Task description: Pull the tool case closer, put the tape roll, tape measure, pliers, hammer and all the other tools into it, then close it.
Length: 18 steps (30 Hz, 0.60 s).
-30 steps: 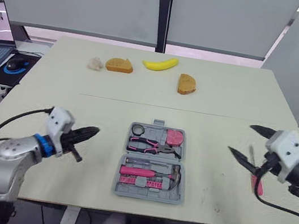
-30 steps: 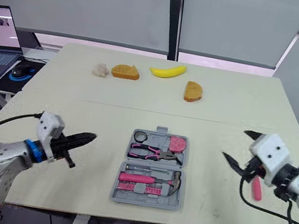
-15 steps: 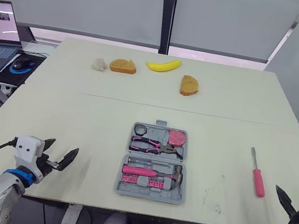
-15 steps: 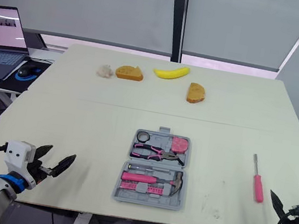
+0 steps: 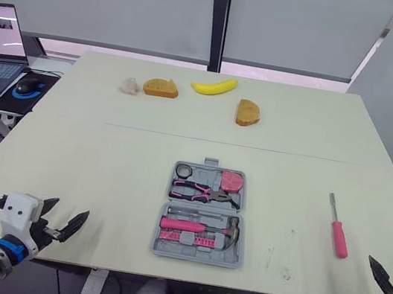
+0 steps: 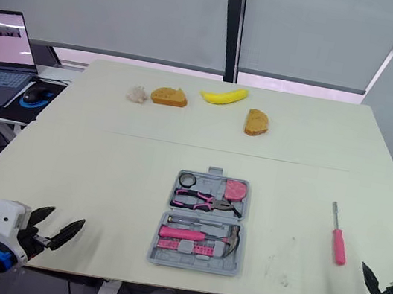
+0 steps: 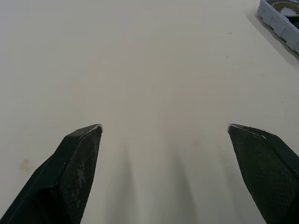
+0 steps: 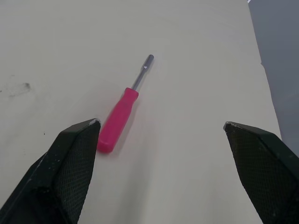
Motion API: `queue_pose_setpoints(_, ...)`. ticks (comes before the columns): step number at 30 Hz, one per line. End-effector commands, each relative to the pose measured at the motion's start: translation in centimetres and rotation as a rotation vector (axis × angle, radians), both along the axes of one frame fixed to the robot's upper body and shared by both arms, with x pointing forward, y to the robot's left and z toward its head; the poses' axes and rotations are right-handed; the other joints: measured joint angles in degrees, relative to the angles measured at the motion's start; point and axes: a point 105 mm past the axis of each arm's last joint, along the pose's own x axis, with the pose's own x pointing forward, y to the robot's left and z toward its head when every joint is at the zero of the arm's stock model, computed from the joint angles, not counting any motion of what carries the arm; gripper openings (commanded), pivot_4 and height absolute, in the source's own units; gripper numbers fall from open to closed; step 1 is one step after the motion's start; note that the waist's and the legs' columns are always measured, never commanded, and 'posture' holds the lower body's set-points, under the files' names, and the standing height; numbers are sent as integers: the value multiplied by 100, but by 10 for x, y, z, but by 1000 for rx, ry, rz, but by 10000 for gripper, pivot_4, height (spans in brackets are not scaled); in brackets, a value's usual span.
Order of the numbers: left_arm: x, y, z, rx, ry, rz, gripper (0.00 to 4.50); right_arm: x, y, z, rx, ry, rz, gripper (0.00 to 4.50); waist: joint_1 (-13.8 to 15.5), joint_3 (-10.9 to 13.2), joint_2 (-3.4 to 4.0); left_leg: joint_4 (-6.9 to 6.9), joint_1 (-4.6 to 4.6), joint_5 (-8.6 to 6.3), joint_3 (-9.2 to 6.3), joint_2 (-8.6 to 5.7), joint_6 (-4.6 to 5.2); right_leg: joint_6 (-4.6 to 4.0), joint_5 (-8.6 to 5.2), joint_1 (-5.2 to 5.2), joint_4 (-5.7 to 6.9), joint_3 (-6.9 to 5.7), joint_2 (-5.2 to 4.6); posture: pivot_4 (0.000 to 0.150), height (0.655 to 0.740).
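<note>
Left hand point(image 7: 163, 127) spread, empty, at 7 o'clock on tabletop point(image 5: 134, 159); right hand point(image 8: 161, 122) spread, empty, at 4 o'clock; screwdriver point(image 8: 122, 116) loose at 3 o'clock of open tool case point(image 5: 195, 258); probably light, stiff, metal end slick; I'd grasp fat pink end crosswise.

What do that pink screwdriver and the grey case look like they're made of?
The screwdriver: its pink handle looks like smooth moulded plastic with a slight sheen. Its thin shaft is grey and shiny, so probably steel. The tool case: even matt grey with moulded compartments, most likely plastic, though the look alone cannot rule out painted metal.
</note>
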Motion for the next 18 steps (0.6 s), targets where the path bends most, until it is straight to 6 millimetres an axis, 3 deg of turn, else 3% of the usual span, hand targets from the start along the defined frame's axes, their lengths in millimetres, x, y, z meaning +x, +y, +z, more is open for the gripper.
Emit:
queue_pose_setpoints(1,-6,-6,14,65,-20,-118,44706,-7,5,-2,14,73,62,45000,-5,0,0,-1,0,0,0,1,0,-1,-1,-1,0,-1,0,1500,7400)
queue_pose_setpoints(5,-9,-17,14,79,5,-222,44706,-11,15,-8,20,167,141,45000,-6,-1,2,-4,-1,-1,1,3,0,-5,-3,-2,-1,-1,0,1500,7400)
queue_pose_setpoints(10,4,-39,26,86,-6,-379,44706,10,22,-2,31,176,156,45000,-4,0,1,-1,0,0,1,6,0,-5,-4,-2,-1,-3,0,1500,7400)
queue_pose_setpoints(15,24,-78,48,57,-53,-579,44706,36,15,-10,-7,230,58,45000,11,0,2,-1,-5,0,0,4,0,-5,-2,-5,-1,-6,0,1500,7400)
queue_pose_setpoints(18,34,-110,61,44,-80,-724,44706,55,23,-10,35,228,43,45000,7,1,1,1,-10,0,-1,-1,0,-1,0,-6,0,-5,1,1500,7400)
